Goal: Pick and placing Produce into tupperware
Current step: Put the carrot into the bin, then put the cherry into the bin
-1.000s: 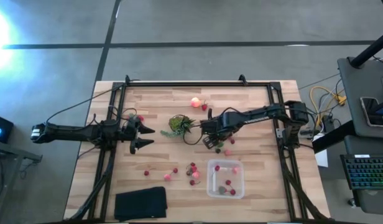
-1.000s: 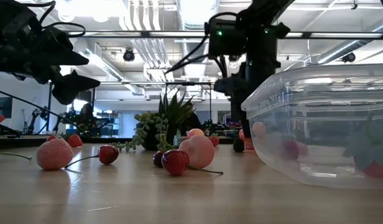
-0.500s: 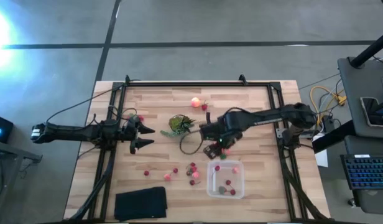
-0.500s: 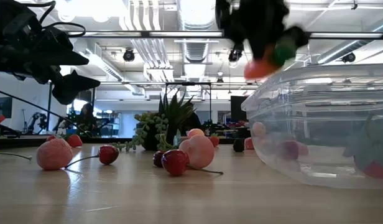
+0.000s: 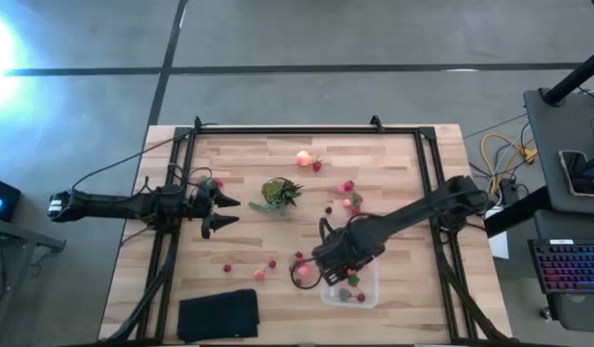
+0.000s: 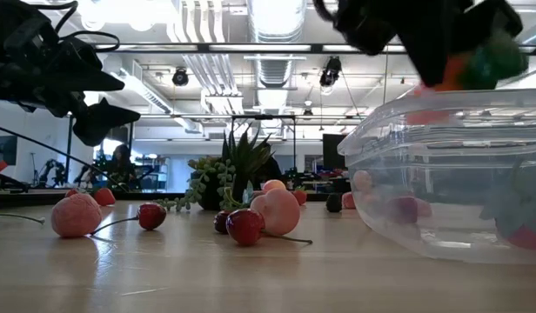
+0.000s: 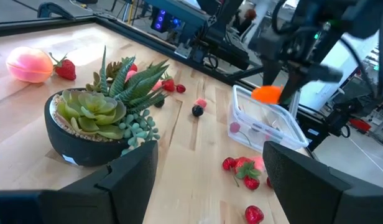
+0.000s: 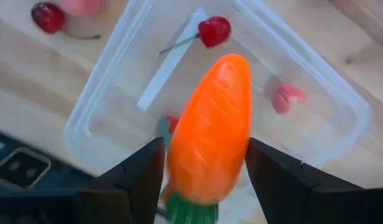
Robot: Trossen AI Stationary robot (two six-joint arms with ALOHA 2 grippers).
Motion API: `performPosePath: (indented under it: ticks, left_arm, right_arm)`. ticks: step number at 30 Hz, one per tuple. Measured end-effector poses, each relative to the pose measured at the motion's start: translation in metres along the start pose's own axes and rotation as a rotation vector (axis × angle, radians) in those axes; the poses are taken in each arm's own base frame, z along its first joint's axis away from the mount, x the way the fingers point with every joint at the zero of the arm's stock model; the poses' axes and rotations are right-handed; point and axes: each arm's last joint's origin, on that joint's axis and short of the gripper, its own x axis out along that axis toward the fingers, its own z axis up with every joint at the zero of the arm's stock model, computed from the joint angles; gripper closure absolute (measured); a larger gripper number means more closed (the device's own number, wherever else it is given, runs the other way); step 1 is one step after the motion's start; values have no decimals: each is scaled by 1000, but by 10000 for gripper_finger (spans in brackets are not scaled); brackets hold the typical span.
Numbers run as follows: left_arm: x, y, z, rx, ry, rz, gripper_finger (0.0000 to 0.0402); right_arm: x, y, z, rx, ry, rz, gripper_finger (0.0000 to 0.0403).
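Note:
My right gripper (image 8: 204,152) is shut on an orange carrot-shaped piece (image 8: 211,118) with a green top and hangs over the clear box (image 5: 363,287). In the low view the carrot (image 6: 459,74) is above the box rim (image 6: 398,109). A cherry (image 8: 214,31) and a pink piece (image 8: 286,98) lie inside the box. Small red and pink pieces (image 5: 299,260) lie scattered on the wood, and a peach-pink round one (image 5: 303,158) rests near the far edge. My left gripper (image 5: 225,212) waits open at the table's left. My right gripper pinches the carrot between its two fingers (image 8: 138,174) at the thick end (image 8: 194,180), close to the green top. The fingers come from above, pointing down, and the carrot lies across them. It is lifted clear, roughly level over the box.
A potted green plant (image 5: 278,193) stands mid-table between the two arms. A flat black pad (image 5: 218,313) lies at the near-left corner. A black frame (image 5: 307,130) runs along the table edges. More berries (image 5: 350,200) lie on the far side of the box.
My right gripper has carried the carrot from beside the plant toward the table's near edge, rising, and now holds it over the box. It has stayed shut on the carrot. The left arm has kept still.

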Motion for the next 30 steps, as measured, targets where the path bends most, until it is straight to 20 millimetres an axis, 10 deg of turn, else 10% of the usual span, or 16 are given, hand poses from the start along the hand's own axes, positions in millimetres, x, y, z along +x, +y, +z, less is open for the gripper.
performPosePath:
  ticks: [7, 12, 21, 30]
  left_arm:
    - [0, 0, 0, 0, 0, 0, 125]
    - [0, 0, 0, 0, 1, 0, 125]
    - [0, 0, 0, 0, 1, 1, 125]
    - [0, 0, 0, 0, 0, 0, 125]
  right_arm:
    - [27, 6, 7, -18, 15, -84, 139]
    - [11, -4, 8, -9, -74, -120, 120]
    - [-39, -62, 57, -13, -135, -175, 126]
    - [-3, -108, 106, -38, -70, -217, 139]
